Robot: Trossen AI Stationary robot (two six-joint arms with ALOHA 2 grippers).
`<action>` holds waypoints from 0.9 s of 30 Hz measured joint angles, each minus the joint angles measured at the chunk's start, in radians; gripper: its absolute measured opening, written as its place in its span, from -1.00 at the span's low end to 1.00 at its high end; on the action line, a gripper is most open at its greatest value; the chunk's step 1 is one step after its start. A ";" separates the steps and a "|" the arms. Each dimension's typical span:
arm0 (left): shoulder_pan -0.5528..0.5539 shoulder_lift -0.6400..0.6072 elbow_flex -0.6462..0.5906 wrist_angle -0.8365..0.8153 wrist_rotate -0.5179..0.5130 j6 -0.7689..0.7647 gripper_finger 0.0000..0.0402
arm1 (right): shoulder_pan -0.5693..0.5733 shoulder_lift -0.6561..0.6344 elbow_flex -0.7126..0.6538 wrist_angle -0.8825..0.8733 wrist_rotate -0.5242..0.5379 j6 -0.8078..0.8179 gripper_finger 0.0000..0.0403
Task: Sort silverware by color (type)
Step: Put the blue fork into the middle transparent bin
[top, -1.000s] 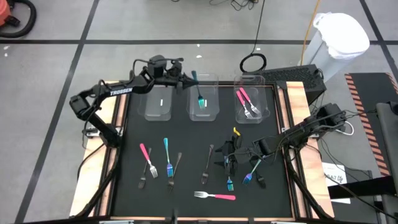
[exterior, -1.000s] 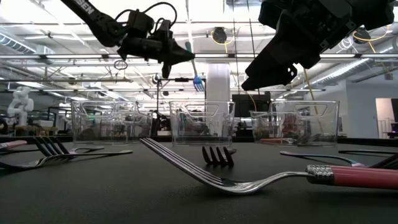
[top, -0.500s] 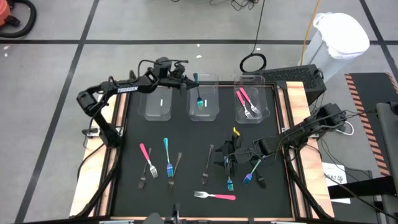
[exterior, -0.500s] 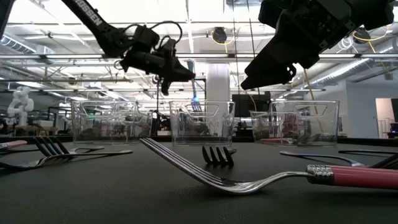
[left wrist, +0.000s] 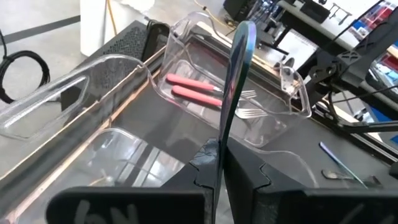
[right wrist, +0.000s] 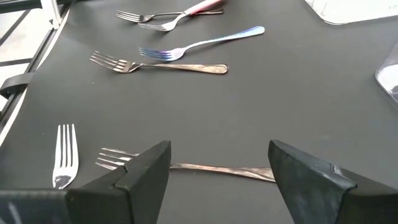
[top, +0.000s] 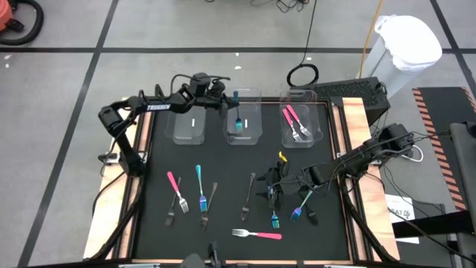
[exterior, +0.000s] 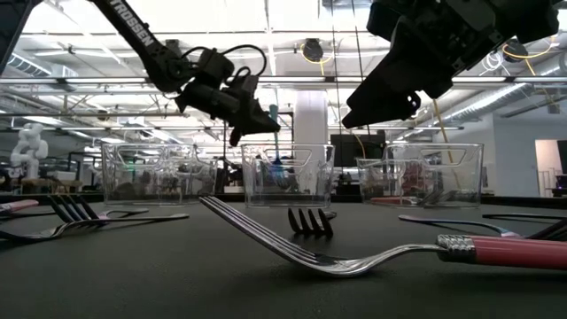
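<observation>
My left gripper (top: 225, 100) is over the far side of the table, shut on a blue fork (top: 237, 112). The fork's tine end (exterior: 281, 165) hangs inside the middle clear bin (top: 243, 135). Two pink forks (left wrist: 193, 87) lie in the right bin (top: 299, 138). My right gripper (right wrist: 217, 168) hovers open above the mat at the right, over a dark fork (right wrist: 211, 169) that lies flat beneath the gap. Other forks, pink (top: 258, 235), blue (top: 201, 187) and dark (top: 210, 198), lie flat on the black mat. My left gripper pinches the blue fork's handle (left wrist: 221, 146) between its two fingers, which come nearly level from the table's left. The handle's rounded end (left wrist: 242, 37) sticks out past the fingers. The fork hangs tilted, tines down inside the middle bin; whether it touches the bin's floor I cannot tell.
Three clear bins stand in a row along the mat's far edge; the left one (top: 189, 134) holds a small white thing. Wooden rails (top: 355, 119) border the mat. A white bin (top: 407, 45) and cables lie on the floor beyond the table.
My left gripper has sunk and reached farther toward the middle bin, tipping a little downward, still shut on the blue fork. The fork's tines, which hung above the bin's rim, are now inside the bin.
</observation>
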 joint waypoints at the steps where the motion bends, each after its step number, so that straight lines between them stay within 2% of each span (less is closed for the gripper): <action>1: -0.003 0.000 0.000 -0.001 -0.004 0.004 -0.88 | 0.000 0.000 0.000 0.000 0.000 0.000 0.33; 6: -0.019 0.000 0.000 -0.003 -0.020 0.005 -0.88 | 0.000 0.000 0.000 0.000 0.000 0.000 0.33; 14: -0.055 0.000 0.000 -0.080 -0.199 0.059 -0.84 | 0.000 0.000 0.000 -0.013 -0.004 0.000 0.33; 21: -0.068 0.000 -0.001 -0.103 -0.258 0.058 -0.54 | 0.000 0.000 0.000 -0.016 -0.006 0.002 0.33; 27: -0.082 0.000 -0.001 -0.101 -0.352 0.068 -0.23 | 0.000 0.000 0.000 -0.016 -0.007 0.003 0.33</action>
